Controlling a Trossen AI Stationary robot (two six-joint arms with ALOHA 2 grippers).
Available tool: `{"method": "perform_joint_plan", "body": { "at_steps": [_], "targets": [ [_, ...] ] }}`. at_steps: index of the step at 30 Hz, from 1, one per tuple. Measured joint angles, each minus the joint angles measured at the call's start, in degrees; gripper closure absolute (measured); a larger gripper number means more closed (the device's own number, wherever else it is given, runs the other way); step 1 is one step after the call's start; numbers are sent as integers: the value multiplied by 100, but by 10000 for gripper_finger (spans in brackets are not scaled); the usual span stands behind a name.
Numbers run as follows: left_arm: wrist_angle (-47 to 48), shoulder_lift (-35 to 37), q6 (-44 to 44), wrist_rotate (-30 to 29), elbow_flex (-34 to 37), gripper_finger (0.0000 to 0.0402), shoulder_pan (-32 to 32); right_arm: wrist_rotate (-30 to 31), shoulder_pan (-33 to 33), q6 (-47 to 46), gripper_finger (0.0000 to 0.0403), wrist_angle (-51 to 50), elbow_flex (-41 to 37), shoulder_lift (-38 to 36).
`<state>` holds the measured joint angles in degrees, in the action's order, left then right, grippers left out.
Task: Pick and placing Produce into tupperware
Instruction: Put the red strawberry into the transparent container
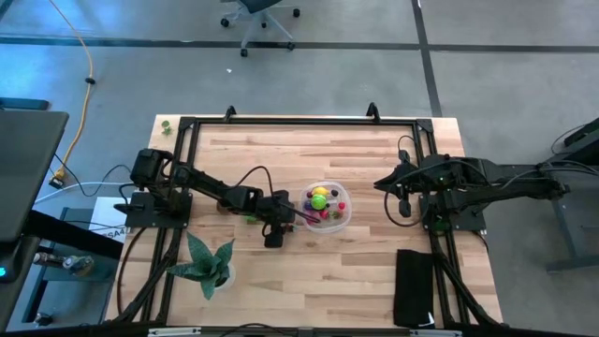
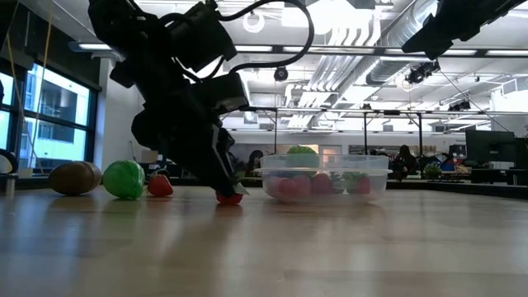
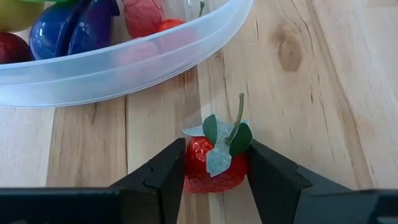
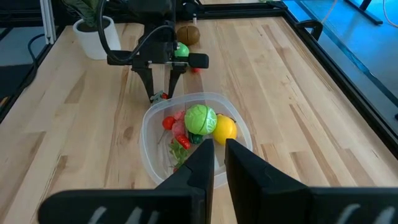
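From above you see the left gripper (image 1: pixel 298 218) low on the table, just beside the tupperware (image 1: pixel 344 217), which holds several pieces of produce (image 1: pixel 321 197). The right gripper (image 1: pixel 382 183) waits apart, near the table's right side.

In the low view, a red strawberry (image 2: pixel 229 197) lies on the wood under the left gripper, near the container's wall.

In the left wrist view, both fingers (image 3: pixel 163 173) press the strawberry's sides, so they are closed on it.

In the right wrist view, the right fingers (image 4: pixel 199 163) stand slightly apart and hold nothing.
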<state>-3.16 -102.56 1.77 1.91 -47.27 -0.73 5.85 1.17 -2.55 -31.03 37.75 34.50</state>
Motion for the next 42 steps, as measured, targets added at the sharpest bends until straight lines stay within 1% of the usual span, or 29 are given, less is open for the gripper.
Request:
{"method": "perform_joint_plan", "body": {
  "at_steps": [6,12,15,17,21,27,29,31,37,39,42],
  "targets": [
    [37,287,-42,-72,0,267,-11,-1,-2,0,373,-2,-2,0],
    [3,955,-274,-293,0,265,-197,0,0,0,373,0,-2,0],
    [-475,1220,-532,-510,-11,261,-234,-2,-2,0,373,0,-2,0],
    [-661,1262,-701,-522,-82,260,-228,0,-2,0,373,0,-2,-2],
    [-608,1077,-945,-517,-569,260,-221,0,-2,0,373,0,-1,-2],
    [505,441,-1052,-406,-1362,259,-227,0,-2,0,373,0,-2,-2],
    [631,208,-1052,-372,-1544,259,-225,0,-2,0,373,0,-1,0],
    [823,91,-1048,-300,-1606,259,-225,-1,-1,0,373,-1,-2,-3],
    [769,-210,-920,-183,-1665,259,-225,-1,-1,0,373,-7,-2,0],
    [898,-247,-857,-133,-1646,259,-225,0,-2,0,373,-4,-2,-2],
    [813,-322,-824,-132,-1661,259,-225,0,0,0,373,-4,-2,0]
  ]
}}
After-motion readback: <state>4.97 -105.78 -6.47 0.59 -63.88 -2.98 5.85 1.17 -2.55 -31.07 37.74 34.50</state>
